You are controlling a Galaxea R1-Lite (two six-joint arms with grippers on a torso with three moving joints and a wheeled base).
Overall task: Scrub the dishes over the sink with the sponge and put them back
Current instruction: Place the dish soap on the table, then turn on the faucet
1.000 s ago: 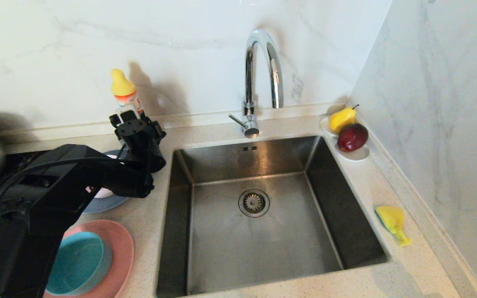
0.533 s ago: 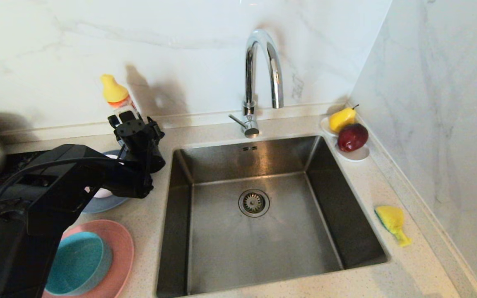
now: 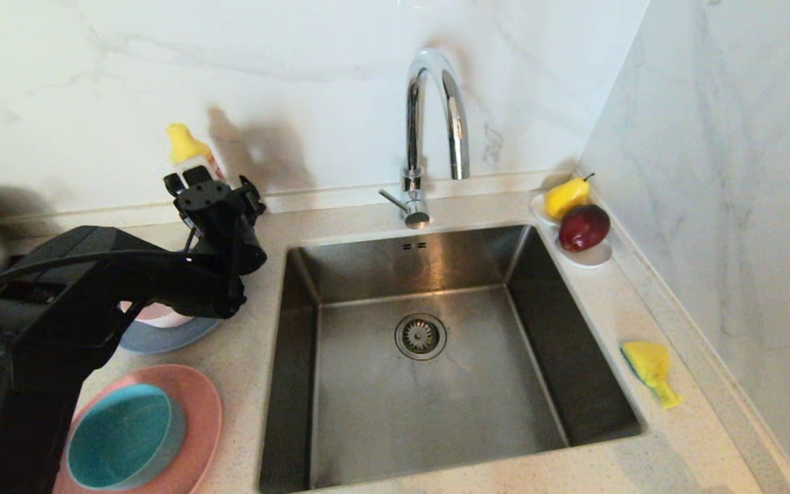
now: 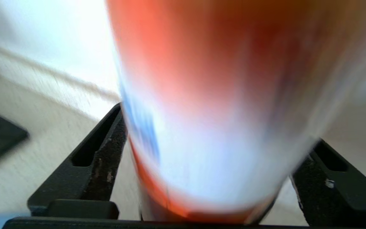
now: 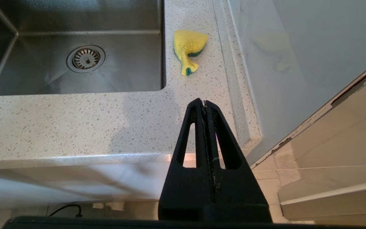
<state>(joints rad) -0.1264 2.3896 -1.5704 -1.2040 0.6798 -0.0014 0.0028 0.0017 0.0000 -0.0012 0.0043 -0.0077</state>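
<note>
The left pincer [image 3: 193, 184] sits at the upper left of the head view, its fingers [image 4: 103, 159] spread wide on either side of a soap bottle [image 3: 189, 154] with a yellow cap. In the left wrist view the bottle stands between the fingers, with daylight showing on the right side; whether the left one brushes it I cannot tell. The risk is plain: the bottle is tall and narrow, so any sideways pull of the arm could catch it and tip it onto the worktop [image 3: 662, 439].

Just below the arm, a pale pink bowl [image 3: 155, 315] rests on a grey-blue plate [image 3: 169, 336], and a low retreat could knock them. At lower left the teal bowl [image 3: 121, 436] sits in the salmon plate [image 3: 199, 418]. The sink [image 3: 422, 384] fills the middle, and the sponge [image 3: 649, 367] lies at its right. The right pincer [image 5: 204, 103] is pressed together, parked off the worktop's front edge.
</note>
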